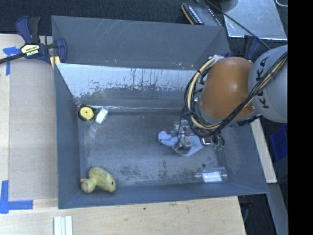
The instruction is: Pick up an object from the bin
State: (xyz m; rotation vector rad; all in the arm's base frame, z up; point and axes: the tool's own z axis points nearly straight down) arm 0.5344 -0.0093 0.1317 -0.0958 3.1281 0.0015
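Blue cloth, crumpled, lies on the floor of the bin, right of centre, roughly midway between the back and front walls. The gripper is down on it, right over the cloth's middle, with blue fabric showing on both sides of the tool, more to the left and a flap to the lower right. Whether the pincer is spread or pressed together: cannot tell, since the tip is lost against the fabric and under the wrist. Whether the cloth is actually pinched is just as unclear.

The orange cover on the wrist sits above the gripper, with black and yellow cables looped round its left side. The arm comes in from the right.

Other items, all well apart from the gripper:
- clear plastic piece, near the front right corner, nearest of the lot.
- yellow duck, front left corner, close to the front wall.
- yellow disc, back left, by the foot of the back wall.
- small white piece, just beside the disc on its right.
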